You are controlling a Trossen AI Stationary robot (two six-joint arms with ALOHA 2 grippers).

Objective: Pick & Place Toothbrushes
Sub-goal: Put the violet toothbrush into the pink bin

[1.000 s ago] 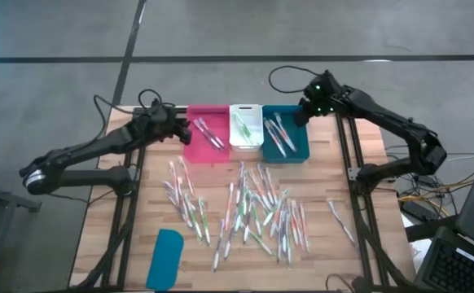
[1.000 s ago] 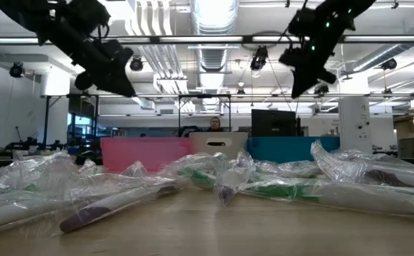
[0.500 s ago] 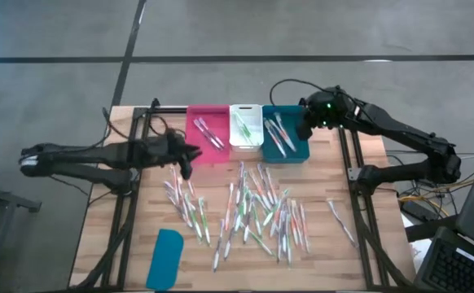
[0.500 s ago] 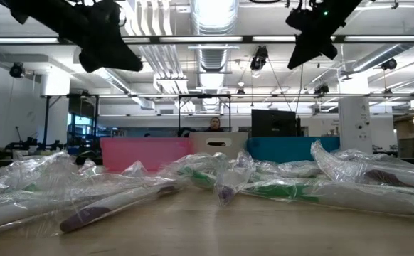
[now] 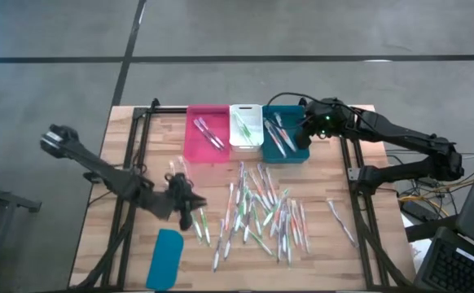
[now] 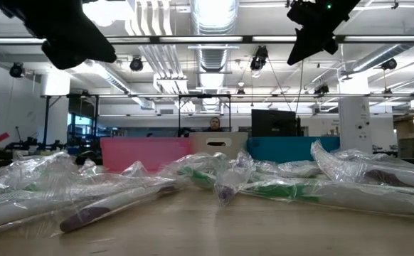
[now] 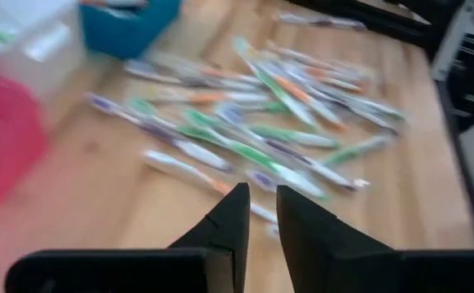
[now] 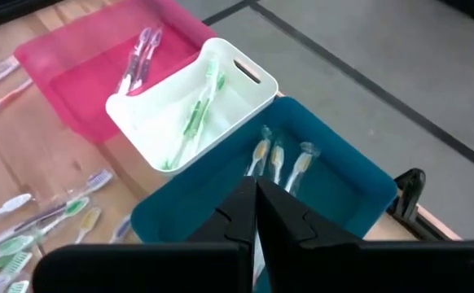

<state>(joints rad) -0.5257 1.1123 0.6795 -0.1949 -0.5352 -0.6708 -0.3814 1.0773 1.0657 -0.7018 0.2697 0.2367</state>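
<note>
The toothbrushes (image 5: 257, 210) lie scattered in clear wrappers across the middle of the wooden desk (image 5: 335, 244), filling the centre of the high view, with a single stray one toward the right edge. At the top centre of that view 3 bins sit side by side: a pink bin (image 5: 205, 140), a white bin (image 5: 246, 127) and a teal bin (image 5: 288, 135), each already holding a few toothbrushes. A flat teal lid (image 5: 165, 258) rests in the lower left of the frame.

The left pincer (image 5: 190, 208) is well above the left edge of the scattered pile, left of centre; in its wrist view the 2 fingers (image 7: 235, 224) stand slightly apart with nothing between them. The right pincer (image 5: 302, 135) hangs above the teal bin at the upper right of centre, its fingers pressed together and empty.
</note>
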